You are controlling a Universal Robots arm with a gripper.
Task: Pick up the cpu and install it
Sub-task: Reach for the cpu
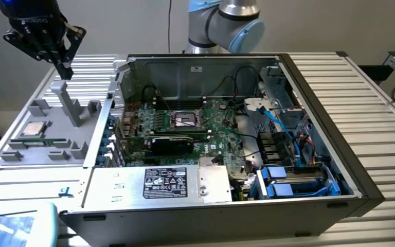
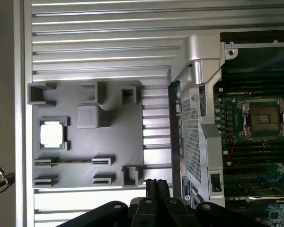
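The cpu (image 1: pixel 34 129) is a small square chip with a shiny metal top, lying flat in a recess of the grey fixture (image 1: pixel 74 121) at the exterior view's left. In the wrist view the cpu (image 2: pixel 53 134) looks bright in its pocket on the fixture (image 2: pixel 118 137). My gripper (image 1: pixel 65 71) hangs high above the fixture's far end, shut and holding nothing, well apart from the chip. Its closed fingertips (image 2: pixel 157 185) show in the wrist view. The empty black socket (image 1: pixel 185 120) sits on the green motherboard inside the open computer case, and the socket (image 2: pixel 265 118) also appears in the wrist view.
The open case (image 1: pixel 321 103) has tall metal walls, blue cables (image 1: pixel 280 128) and a labelled silver box (image 1: pixel 163 182) along its near side. A tall grey post (image 1: pixel 70 105) rises from the fixture. Ribbed metal table (image 1: pixel 362 82) surrounds everything.
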